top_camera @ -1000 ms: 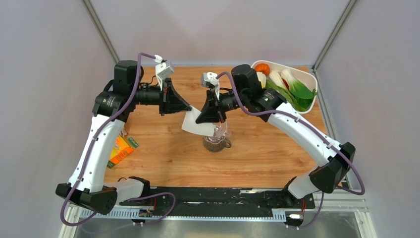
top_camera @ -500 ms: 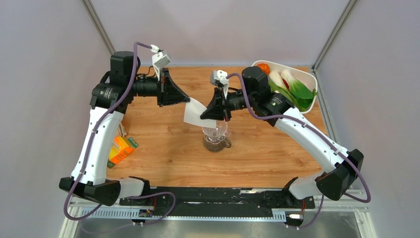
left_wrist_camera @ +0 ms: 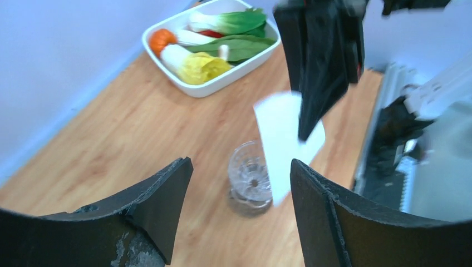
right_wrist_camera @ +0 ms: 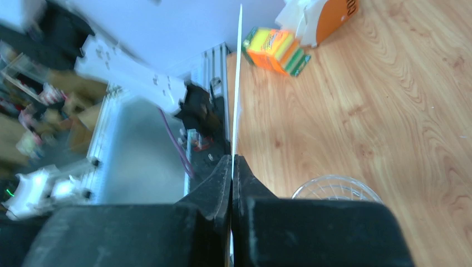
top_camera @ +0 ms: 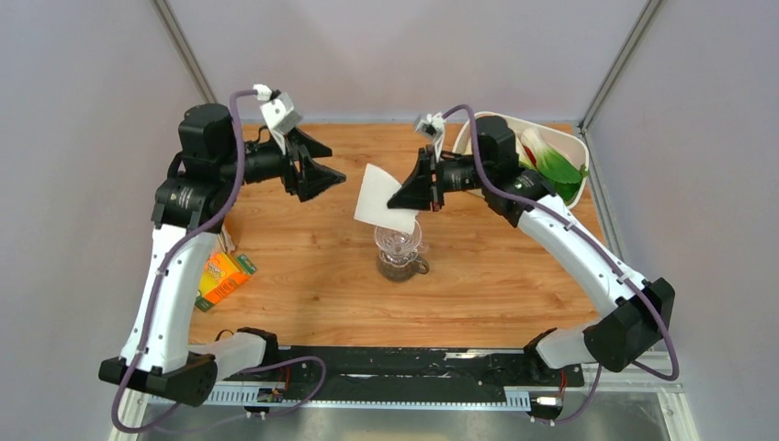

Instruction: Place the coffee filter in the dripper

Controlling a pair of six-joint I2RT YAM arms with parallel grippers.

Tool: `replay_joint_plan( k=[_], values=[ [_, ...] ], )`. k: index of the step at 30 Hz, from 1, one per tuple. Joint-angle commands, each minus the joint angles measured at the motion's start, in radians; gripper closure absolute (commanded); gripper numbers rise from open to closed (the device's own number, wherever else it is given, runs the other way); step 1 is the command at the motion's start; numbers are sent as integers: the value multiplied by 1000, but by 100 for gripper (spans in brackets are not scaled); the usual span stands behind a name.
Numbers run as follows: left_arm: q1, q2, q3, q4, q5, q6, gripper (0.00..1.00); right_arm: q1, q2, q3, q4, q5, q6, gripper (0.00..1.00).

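The coffee filter (top_camera: 379,195), a flat white paper sheet, hangs in the air just above and left of the dripper (top_camera: 399,241). My right gripper (top_camera: 393,202) is shut on the sheet's right edge. In the right wrist view the filter (right_wrist_camera: 238,83) shows edge-on, pinched between the closed jaws (right_wrist_camera: 231,162), with the dripper's clear rim (right_wrist_camera: 334,186) below right. My left gripper (top_camera: 336,167) stands open to the left of the sheet, apart from it. The left wrist view shows the filter (left_wrist_camera: 281,142) beyond my open fingers (left_wrist_camera: 239,169), partly over the dripper (left_wrist_camera: 250,177).
The dripper sits on a small glass jug (top_camera: 404,266) with dark contents. A white tray (top_camera: 576,140) of vegetables stands at the back right. An orange and green box (top_camera: 223,276) lies by the left arm, with an orange packet (right_wrist_camera: 331,16) beside it.
My left gripper has opened, let go of the filter and drawn back to the left. My right gripper has moved the filter back and slightly right, still shut on it.
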Motion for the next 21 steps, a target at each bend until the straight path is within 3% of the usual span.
replay_joint_plan(
  k=[1,5,7,9,13,21],
  values=[
    [-116,-142,-109,36,-296,286,24,-158,19,-72,412,-70,499,100],
    [-334,-213,-213,101,-626,546,23,-257,33,-189,773,-68,992,100],
    [-461,-238,-276,179,-850,696,22,-274,31,-241,915,-53,1159,100],
    [-619,-254,-347,278,-986,854,22,-277,26,-274,972,-39,1259,100],
    [-755,-236,-450,408,-1099,1161,22,-276,5,-315,978,-10,1367,100],
    [-839,-162,-525,574,-1128,1313,22,-259,-30,-372,982,-4,1451,100]
  ],
)
